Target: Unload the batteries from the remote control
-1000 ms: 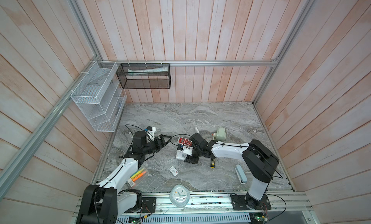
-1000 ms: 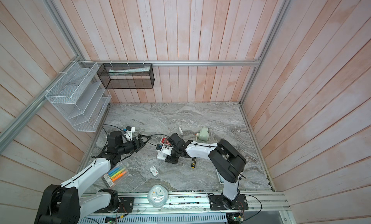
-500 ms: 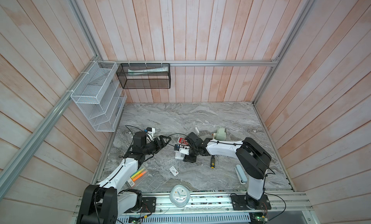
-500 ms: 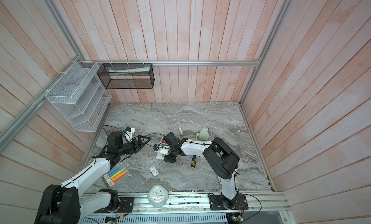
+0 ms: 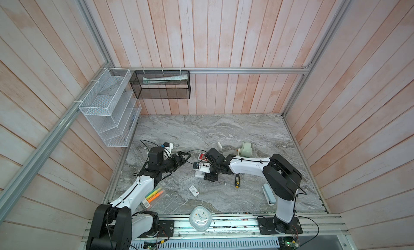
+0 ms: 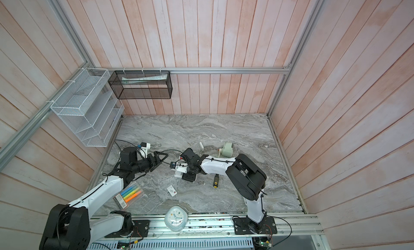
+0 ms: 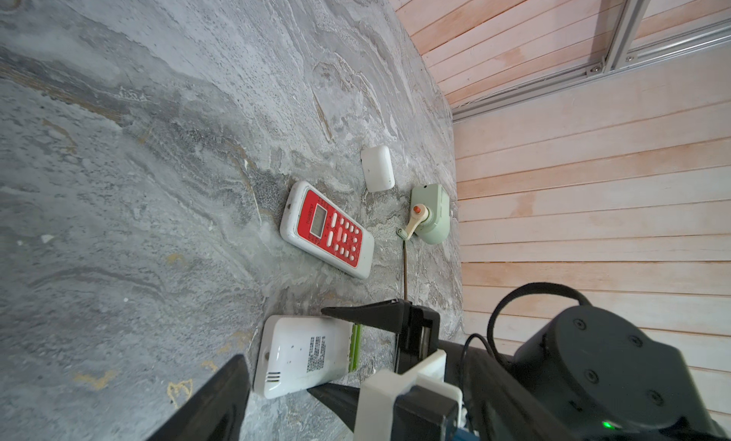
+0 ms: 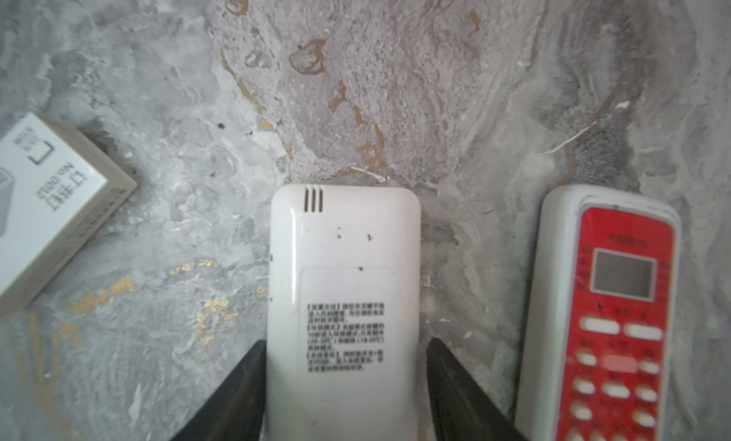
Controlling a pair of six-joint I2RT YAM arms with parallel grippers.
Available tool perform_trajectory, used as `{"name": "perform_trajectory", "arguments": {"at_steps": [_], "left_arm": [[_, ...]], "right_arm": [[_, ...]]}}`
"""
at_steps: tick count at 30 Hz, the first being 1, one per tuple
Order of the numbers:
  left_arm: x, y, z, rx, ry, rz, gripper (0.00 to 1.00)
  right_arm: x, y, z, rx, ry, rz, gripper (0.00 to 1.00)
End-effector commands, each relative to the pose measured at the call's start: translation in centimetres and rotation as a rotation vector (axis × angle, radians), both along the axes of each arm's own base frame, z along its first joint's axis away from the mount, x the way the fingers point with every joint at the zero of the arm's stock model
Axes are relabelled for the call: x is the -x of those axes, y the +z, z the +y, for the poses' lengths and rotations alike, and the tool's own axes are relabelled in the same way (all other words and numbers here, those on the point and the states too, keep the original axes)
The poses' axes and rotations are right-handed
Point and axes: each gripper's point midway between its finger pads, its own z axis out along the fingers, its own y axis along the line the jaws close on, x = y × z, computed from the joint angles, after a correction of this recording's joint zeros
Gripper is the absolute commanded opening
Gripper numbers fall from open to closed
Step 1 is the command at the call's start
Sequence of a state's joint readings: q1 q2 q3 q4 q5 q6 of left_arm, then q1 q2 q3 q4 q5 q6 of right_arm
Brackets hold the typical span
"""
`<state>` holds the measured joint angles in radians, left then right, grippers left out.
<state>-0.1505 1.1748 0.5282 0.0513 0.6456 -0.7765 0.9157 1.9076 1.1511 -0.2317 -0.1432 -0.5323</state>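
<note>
- Near the middle of the table (image 5: 224, 134), the right gripper (image 8: 345, 346) straddles the white remote control (image 8: 344, 285), which lies back-up. Its jaws are apart, with one finger (image 8: 237, 387) against its edge and the other just clear.
- The left gripper (image 5: 185, 158) hangs wide open, holding nothing, at 10 o'clock from that remote in a top view.
- Only the left wrist view shows the batteries (image 7: 356, 346): lime-green, seated in the remote's uncovered end.
- A red remote (image 8: 605, 320) lies just beside, untouched.
</note>
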Motion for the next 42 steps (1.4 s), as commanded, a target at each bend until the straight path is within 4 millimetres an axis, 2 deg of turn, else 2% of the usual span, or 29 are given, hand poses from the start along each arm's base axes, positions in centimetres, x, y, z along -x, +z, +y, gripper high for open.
{"name": "perform_trajectory", "arguments": {"at_steps": [1,7,15,28,32,37,40,42], "left_arm": [[-0.4,0.3,0.2,-0.021,-0.002,-0.024,0.88],[-0.5,0.3,0.2,-0.024,-0.004,-0.025,0.88],[-0.5,0.5,0.2,-0.021,-0.007,-0.032,0.88],[-0.6,0.7,0.1,-0.016,-0.01,-0.037,0.91],[-0.6,0.6,0.0,-0.014,-0.012,-0.033,0.91],[-0.7,0.3,0.3,-0.037,-0.005,-0.02,0.91],[-0.7,0.2,0.2,-0.044,-0.009,-0.012,0.91],[-0.8,0.3,0.0,-0.051,-0.015,-0.01,0.91]], "right_arm": [[0.2,-2.5,-3.0,0.135,-0.014,-0.034,0.65],[-0.3,-1.2,-3.5,0.121,-0.031,-0.089,0.68],[0.5,-0.3,-4.0,0.079,-0.068,-0.069,0.73],[-0.7,0.6,-7.2,0.075,-0.253,-0.098,0.74],[-0.2,2.6,-7.2,-0.03,-0.318,-0.057,0.74],[-1.4,7.0,-8.7,-0.185,-0.59,-0.058,0.73],[-2.8,8.4,-11.8,-0.242,-0.883,-0.017,0.72],[-3.1,8.1,-14.5,-0.236,-1.073,0.018,0.71]]}}
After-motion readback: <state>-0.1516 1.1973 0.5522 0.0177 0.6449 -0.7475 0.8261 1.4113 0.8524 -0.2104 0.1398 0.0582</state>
